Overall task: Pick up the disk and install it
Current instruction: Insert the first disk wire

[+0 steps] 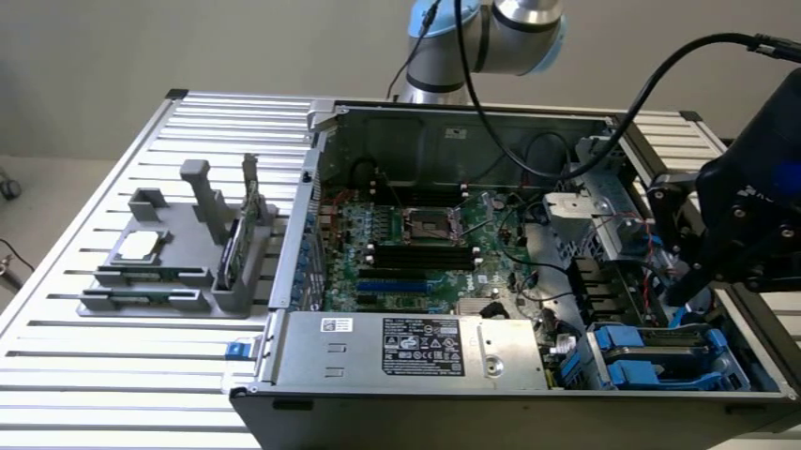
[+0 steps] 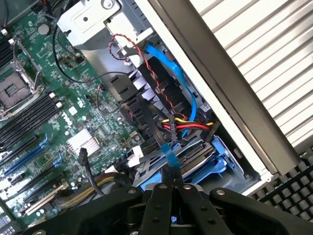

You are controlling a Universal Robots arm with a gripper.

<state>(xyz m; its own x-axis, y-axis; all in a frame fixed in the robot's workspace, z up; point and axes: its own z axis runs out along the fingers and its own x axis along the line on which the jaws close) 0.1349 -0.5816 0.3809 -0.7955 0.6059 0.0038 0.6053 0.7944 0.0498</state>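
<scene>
Wrist view: with black gripper [image 2: 171,184] squeezed shut over blue plastic tray [image 2: 222,159], could snag red and yellow wires [image 2: 188,126] nearby.

Green mobo [image 1: 373,242], blue drive cage [image 1: 651,366], blk hand [image 2: 172,185].

My claw [image 2: 172,182] has its two black fingers pressed together over the open computer case. At its twelve o'clock a narrow blue strip [image 2: 168,152] runs right up to the tips, though I cannot tell whether it is pinched. Just beyond the strip lies a red, yellow and black cable bundle [image 2: 185,126], with a blue drive carrier [image 2: 216,155] at one o'clock. At ten o'clock I see the green motherboard [image 2: 73,110] with its silver heatsink [image 2: 82,142]; at two o'clock, past the case wall [image 2: 220,93], is the ribbed counter [image 2: 264,49], and at three o'clock a black keyboard [image 2: 293,192].
</scene>
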